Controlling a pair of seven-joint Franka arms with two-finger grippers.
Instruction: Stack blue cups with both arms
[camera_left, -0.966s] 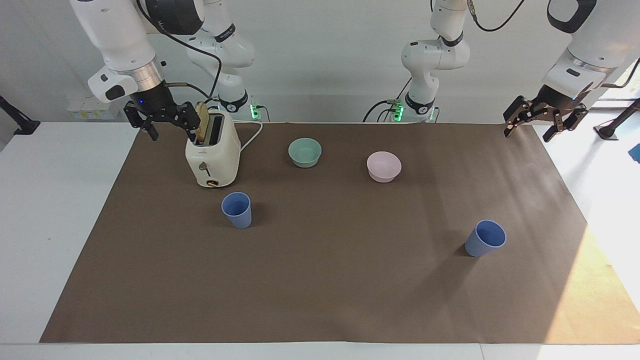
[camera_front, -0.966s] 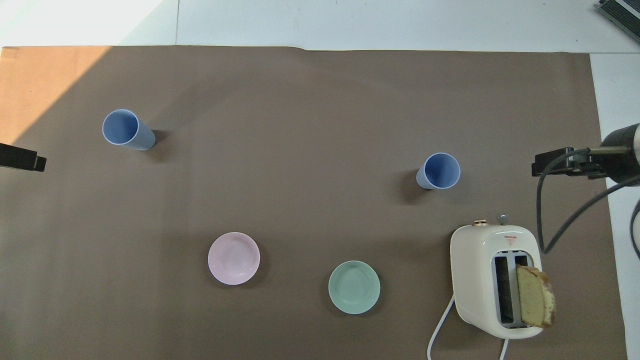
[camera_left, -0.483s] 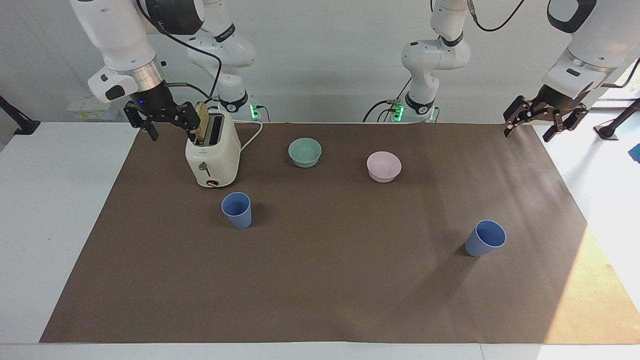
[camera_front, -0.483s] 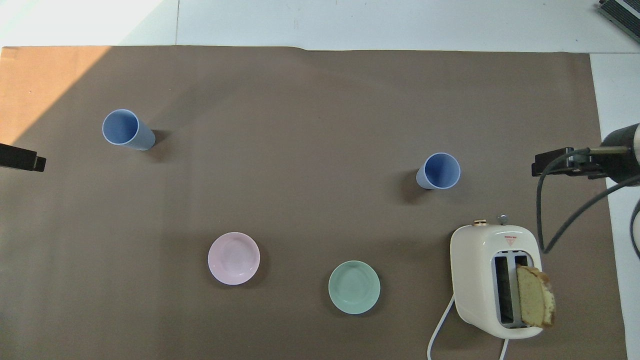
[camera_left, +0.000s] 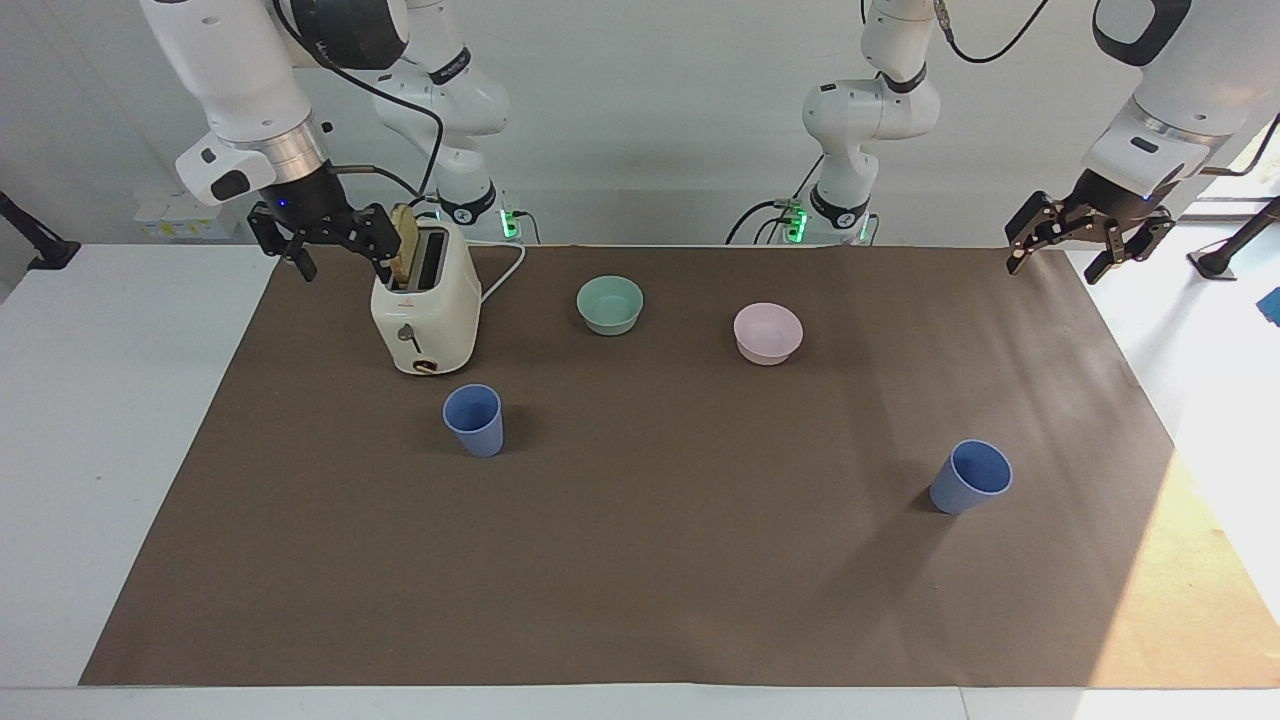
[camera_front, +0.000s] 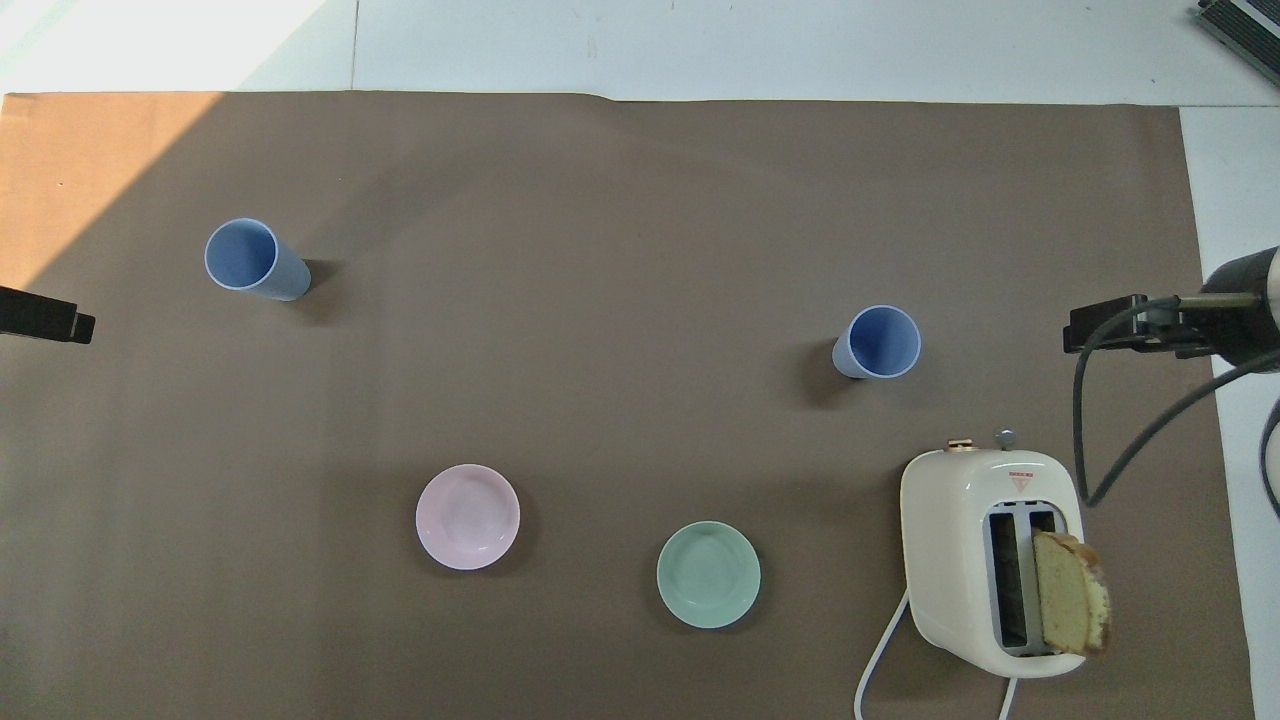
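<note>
On the brown mat both matte periwinkle-blue tapered plastic cups are standing upright and well apart, one (camera_left: 474, 420) beside the cream toaster (camera_left: 425, 310), one (camera_left: 970, 476) toward the left arm's end, while your left gripper (camera_left: 1088, 240) and right gripper (camera_left: 318, 240) are hanging spread and empty, so you are wanting each lowered squarely around its nearer cup.

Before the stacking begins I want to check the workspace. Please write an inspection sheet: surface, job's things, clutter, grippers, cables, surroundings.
Surface: brown mat on a white table; sunlight on the corner at the left arm's end.
Job's things: two blue cups, both upright and apart; one in front of the toaster, the other toward the left arm's end.
Clutter: cream toaster with a bread slice; green bowl; pink bowl.
Grippers: right gripper beside the toaster, jaws open, empty; left gripper over the mat's edge, jaws open, empty.
Cables: white toaster cord on the mat.
Surroundings: white wall; two other robot arms behind the table.
</note>
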